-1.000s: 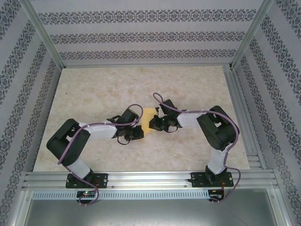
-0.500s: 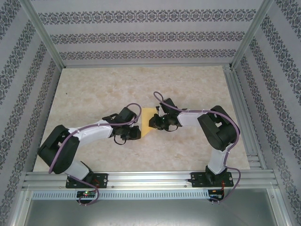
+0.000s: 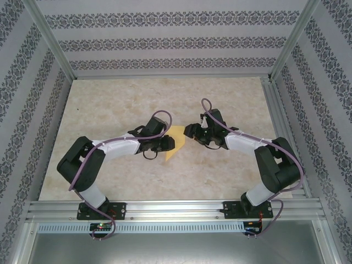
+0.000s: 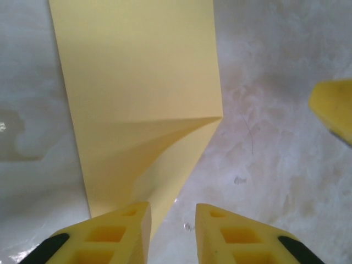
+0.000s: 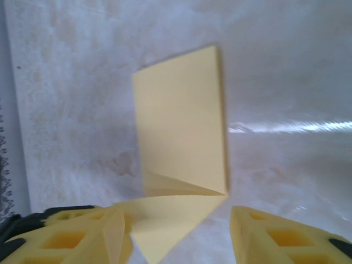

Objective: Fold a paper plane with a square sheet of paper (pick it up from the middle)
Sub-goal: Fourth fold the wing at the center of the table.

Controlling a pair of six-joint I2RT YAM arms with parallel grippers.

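Note:
The square sheet of paper (image 3: 171, 148) is yellow and lies flat on the marble table, folded into a narrow strip with a triangular flap at one end. In the left wrist view the sheet (image 4: 143, 82) stretches away from my left gripper (image 4: 173, 212). Its jaws are open a little, with the flap's edge beside the left finger and nothing pinched. My right gripper (image 5: 179, 220) is half open at the sheet's (image 5: 181, 126) flap end, and the flap reaches its left finger. From above, the left gripper (image 3: 168, 144) and right gripper (image 3: 190, 132) flank the sheet.
The beige marble tabletop (image 3: 110, 110) has bare room all round the sheet. Patterned walls and an aluminium frame (image 3: 286, 49) enclose it. A yellow fingertip (image 4: 333, 107) of the right gripper shows at the right edge of the left wrist view.
The right gripper let go, opened halfway and drew back to the right. The left gripper opened slightly and shifted toward the far side. More of the sheet is uncovered.

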